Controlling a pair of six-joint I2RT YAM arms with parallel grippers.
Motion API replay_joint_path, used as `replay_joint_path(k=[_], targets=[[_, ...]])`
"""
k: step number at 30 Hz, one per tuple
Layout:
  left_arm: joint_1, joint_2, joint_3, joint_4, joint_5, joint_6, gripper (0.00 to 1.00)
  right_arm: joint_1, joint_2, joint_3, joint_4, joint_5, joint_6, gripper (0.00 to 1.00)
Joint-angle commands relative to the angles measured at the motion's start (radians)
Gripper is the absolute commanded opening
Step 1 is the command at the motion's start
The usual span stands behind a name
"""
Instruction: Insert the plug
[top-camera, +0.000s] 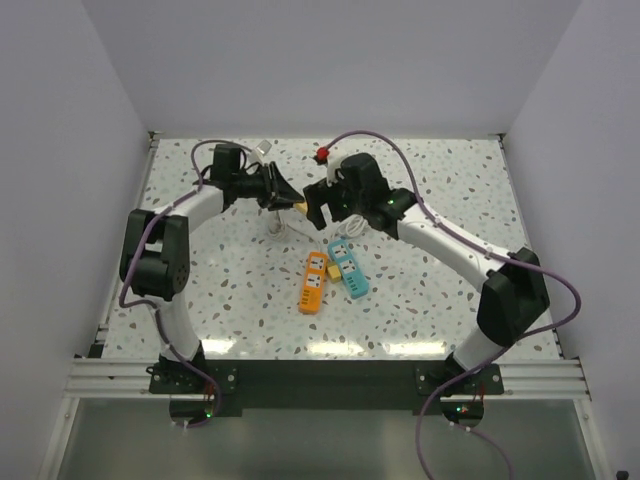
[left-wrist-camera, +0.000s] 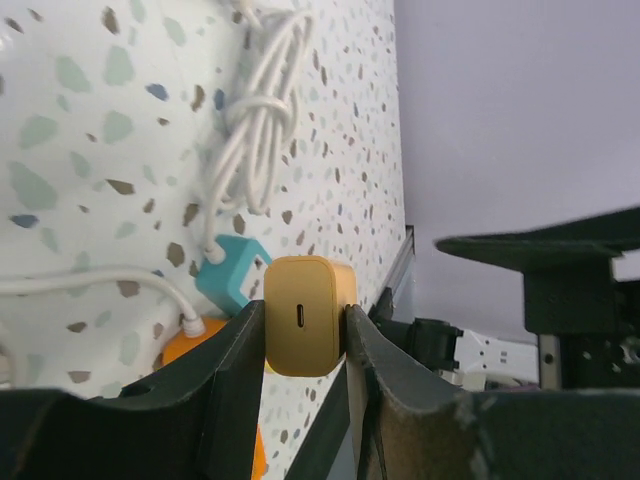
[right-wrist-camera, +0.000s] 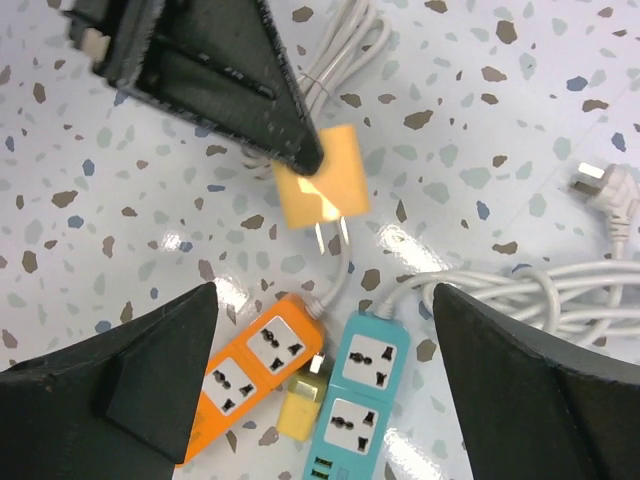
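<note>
Above table (top-camera: 450, 200) centre, left gripper (left-wrist-camera: 303, 335) clamping plug (left-wrist-camera: 303, 310), right gripper (right-wrist-camera: 322, 295) spread wide, orange strip (right-wrist-camera: 250, 375) and teal strip (right-wrist-camera: 365, 385) close by, white cable (left-wrist-camera: 262, 110) underneath

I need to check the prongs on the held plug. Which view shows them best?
The right wrist view: the plug shows nearly whole, with both metal prongs clearly visible. The left wrist view shows only its slotted end face, clamped between the jaws; the top view shows just a tiny yellow speck.
</note>
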Motion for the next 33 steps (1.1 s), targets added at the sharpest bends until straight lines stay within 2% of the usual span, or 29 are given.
replay_joint_path(k=[1,4,9,14,19,26,33], targets=[[0.015,0.035,0.106,-0.030,-0.071,0.049,0.00,0.000,-0.114,-0.037,0.023,0.064,0.032,0.94],[0.018,0.045,0.112,-0.047,-0.126,0.071,0.00,-0.007,-0.148,-0.092,0.029,0.139,0.046,0.99],[0.013,0.026,0.135,-0.146,-0.235,0.167,0.00,-0.071,-0.098,-0.077,-0.014,0.262,0.161,0.99],[-0.005,-0.004,0.193,-0.293,-0.356,0.318,0.00,-0.120,0.029,0.062,-0.101,0.277,0.244,0.97],[-0.041,-0.068,0.192,-0.335,-0.451,0.391,0.00,-0.181,0.172,0.174,-0.199,0.279,0.369,0.96],[-0.100,-0.146,0.172,-0.328,-0.560,0.444,0.00,-0.198,0.220,0.182,-0.293,0.369,0.489,0.96],[-0.148,-0.137,0.219,-0.384,-0.608,0.468,0.00,-0.223,0.301,0.171,-0.285,0.330,0.509,0.93]])
